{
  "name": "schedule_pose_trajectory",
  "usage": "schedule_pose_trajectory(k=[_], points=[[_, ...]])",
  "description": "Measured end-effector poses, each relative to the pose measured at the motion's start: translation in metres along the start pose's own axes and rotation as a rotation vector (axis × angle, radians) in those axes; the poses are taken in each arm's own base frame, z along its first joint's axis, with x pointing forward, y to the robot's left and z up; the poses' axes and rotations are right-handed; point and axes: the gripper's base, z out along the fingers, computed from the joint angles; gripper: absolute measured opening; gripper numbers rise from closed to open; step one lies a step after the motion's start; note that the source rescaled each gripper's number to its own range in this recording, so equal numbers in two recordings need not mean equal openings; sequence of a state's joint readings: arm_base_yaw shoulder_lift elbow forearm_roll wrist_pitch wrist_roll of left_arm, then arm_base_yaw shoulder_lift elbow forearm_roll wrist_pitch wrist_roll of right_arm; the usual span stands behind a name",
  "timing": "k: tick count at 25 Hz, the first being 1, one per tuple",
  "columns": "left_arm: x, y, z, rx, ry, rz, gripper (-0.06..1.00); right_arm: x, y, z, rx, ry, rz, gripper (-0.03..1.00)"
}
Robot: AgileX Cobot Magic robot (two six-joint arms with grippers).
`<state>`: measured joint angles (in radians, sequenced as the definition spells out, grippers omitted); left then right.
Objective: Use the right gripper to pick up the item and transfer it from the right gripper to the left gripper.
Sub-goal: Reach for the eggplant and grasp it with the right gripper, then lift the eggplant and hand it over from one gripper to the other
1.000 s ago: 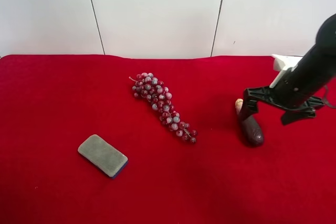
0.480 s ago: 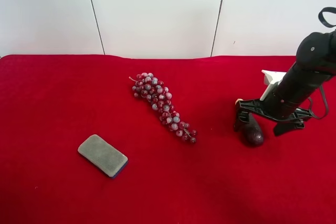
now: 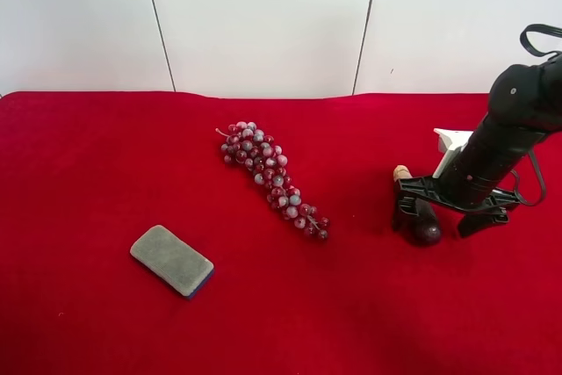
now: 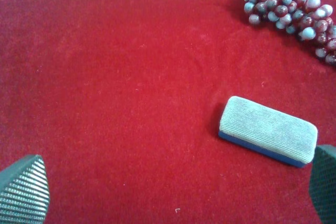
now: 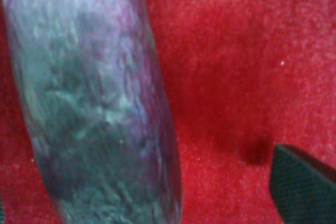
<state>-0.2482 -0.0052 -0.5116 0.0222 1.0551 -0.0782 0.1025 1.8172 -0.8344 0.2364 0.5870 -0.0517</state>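
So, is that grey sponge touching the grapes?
Apart. The exterior high view shows bare red cloth between the sponge and the grapes; the left wrist view shows the same gap.

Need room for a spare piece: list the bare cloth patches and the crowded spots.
Bare: the red cloth from the view's left edge to the grape bunch, behind the sponge; the front strip between sponge and eggplant piece. Crowded: around that piece, under the open right claw.
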Motion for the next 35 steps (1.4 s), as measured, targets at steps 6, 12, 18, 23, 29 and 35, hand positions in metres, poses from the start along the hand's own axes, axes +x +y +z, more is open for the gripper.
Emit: schedule_pose_trajectory(k=[6,12,18,23,29,35], points=[[0.0,0.0,0.0,0.0,0.0,0.0,1.0,0.0,0.0,0.0,0.001,0.0,-0.001,1.0],[0.0,0.0,0.0,0.0,0.0,0.0,1.0,0.0,0.0,0.0,0.001,0.0,0.001,0.32],[0.0,0.0,0.0,0.0,0.0,0.0,1.0,-0.002,-0.001,0.0,0.01,-0.017,0.025,0.02],[0.0,0.0,0.0,0.0,0.0,0.0,1.0,-0.003,-0.003,0.0,0.035,-0.031,0.125,0.02],[0.0,0.0,0.0,0.0,0.0,0.0,1.0,-0.003,-0.004,0.0,0.046,-0.032,0.137,0.02],[0.0,0.0,0.0,0.0,0.0,0.0,1.0,-0.005,-0.001,-0.01,0.018,-0.084,0.07,0.02]])
